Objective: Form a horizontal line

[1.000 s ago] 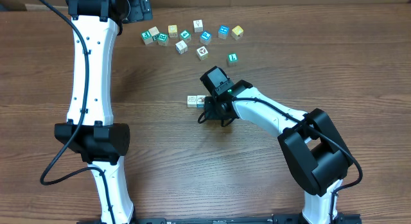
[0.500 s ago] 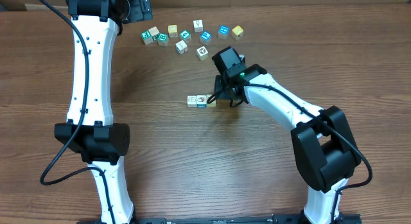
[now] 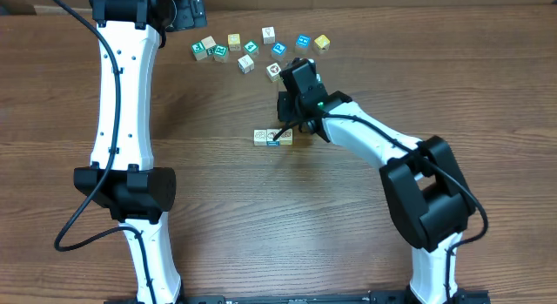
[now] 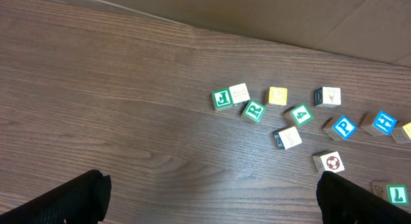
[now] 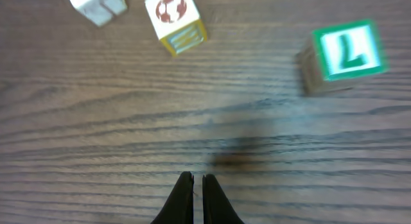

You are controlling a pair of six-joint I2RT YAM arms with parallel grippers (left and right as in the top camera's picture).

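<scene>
3 blocks [image 3: 273,138] form a row on the worktop [image 3: 218,208]; right end effector [image 5: 193,178] clenched, empty; left end effector [image 4: 212,197] released wide.

A robotics lab bench, by the look of it: white robot arms [image 3: 122,95] at a wood-grain counter [image 3: 261,234] strewn with toy letter blocks [image 3: 246,64], cardboard [image 4: 289,18] behind.

I am reading every place from the three-block row [image 3: 272,137] on the table [image 3: 209,191]: the scattered blocks [image 3: 251,48] are lying well behind it, the L block [image 5: 343,54] is sitting behind and right, and my right pincer [image 5: 198,185] is hovering between.
</scene>
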